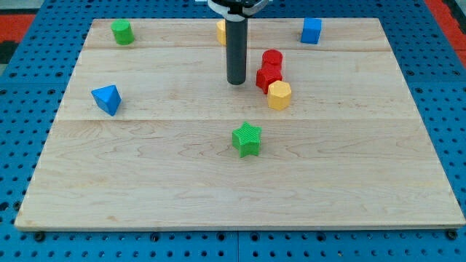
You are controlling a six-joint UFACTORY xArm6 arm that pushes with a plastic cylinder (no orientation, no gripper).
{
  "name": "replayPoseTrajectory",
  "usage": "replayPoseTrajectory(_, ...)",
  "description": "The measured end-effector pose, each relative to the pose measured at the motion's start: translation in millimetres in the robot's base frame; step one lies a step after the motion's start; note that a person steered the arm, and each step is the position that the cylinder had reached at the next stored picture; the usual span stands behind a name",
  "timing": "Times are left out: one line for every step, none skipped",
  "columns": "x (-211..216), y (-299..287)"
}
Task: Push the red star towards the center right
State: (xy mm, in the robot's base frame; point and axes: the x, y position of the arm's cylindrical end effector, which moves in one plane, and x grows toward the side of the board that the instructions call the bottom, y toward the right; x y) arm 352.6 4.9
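The red star (266, 77) lies on the wooden board a little above and right of its middle. A red cylinder (272, 59) touches it from the view's top, and a yellow hexagon (279, 94) touches it at its lower right. My tip (236, 81) rests on the board just left of the red star, with a small gap between them. The dark rod rises straight up from there to the view's top.
A green star (247, 140) lies below the middle. A blue triangle block (107, 99) is at the left. A green cylinder (122, 32) is at the top left, a blue cube (312, 30) at the top right. A yellow block (220, 32) is partly hidden behind the rod.
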Motion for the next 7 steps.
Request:
replayPoseTrajectory(-7,32)
replayPoseTrajectory(-7,65)
replayPoseTrajectory(8,110)
replayPoseTrajectory(23,150)
replayPoseTrajectory(48,150)
replayPoseTrajectory(42,150)
replayPoseTrajectory(35,150)
